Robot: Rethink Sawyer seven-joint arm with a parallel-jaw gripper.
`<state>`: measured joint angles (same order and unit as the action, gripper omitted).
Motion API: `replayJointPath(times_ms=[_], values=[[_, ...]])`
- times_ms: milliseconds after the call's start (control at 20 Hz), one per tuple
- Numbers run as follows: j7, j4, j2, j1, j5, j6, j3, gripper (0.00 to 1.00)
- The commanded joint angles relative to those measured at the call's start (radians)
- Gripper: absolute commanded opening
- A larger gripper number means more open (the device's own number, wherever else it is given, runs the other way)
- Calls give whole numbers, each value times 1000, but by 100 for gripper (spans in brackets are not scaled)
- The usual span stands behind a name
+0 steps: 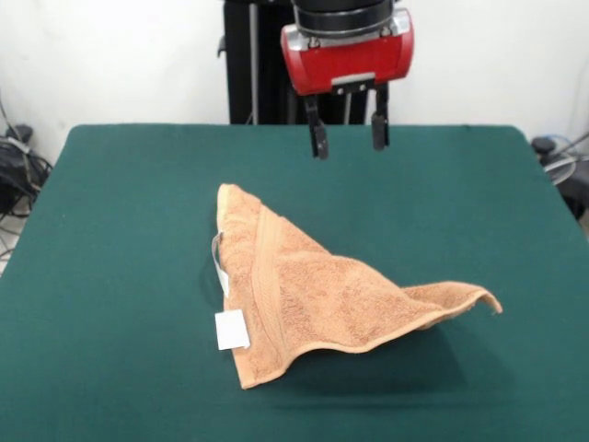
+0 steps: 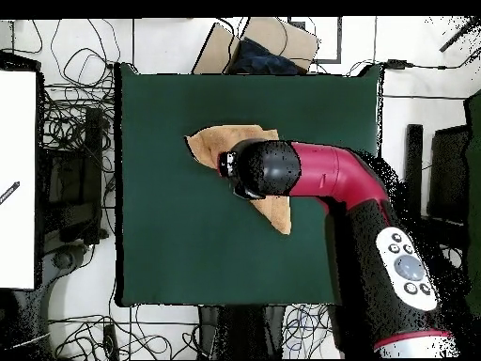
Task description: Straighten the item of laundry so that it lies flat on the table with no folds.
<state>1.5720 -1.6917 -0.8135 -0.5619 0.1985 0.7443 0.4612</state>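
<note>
- Towel (image 1: 304, 295), orange-tan terry, lies mid-table (image 1: 110, 276), folded into a rough triangle; right corner (image 1: 483, 299) lifts off the felt.
- Judged soft, light, limp; it should drag easily.
- Best hold: that raised corner.
- Gripper (image 1: 348, 138) hovers above, fingers spread, empty.
- Open felt on every side.

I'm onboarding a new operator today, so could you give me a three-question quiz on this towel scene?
1. True or false: the orange-tan terry towel lies flat, with no folds.
2. Multiple choice: the red and black gripper is (A) shut on the towel, (B) open above the table, clear of the towel, (C) resting on the table.
3. Fill in: the small white square tag sits at the towel's ____ side in the front view.

Key: 1 false, it is folded into a rough triangle with one corner lifted off the dark green felt table. 2 B. 3 left.
</note>
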Motion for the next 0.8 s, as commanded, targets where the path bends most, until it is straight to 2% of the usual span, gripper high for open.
replayJointPath(times_ms=[50,200,400,600,800], values=[[123,-153,-52,10,-24,-32,-25,100],[68,-114,-63,2,12,25,-37,100],[9,-45,-26,-9,42,59,-31,100],[2,-25,-3,-14,44,49,-26,100],[-11,7,-31,-14,47,95,-31,100]])
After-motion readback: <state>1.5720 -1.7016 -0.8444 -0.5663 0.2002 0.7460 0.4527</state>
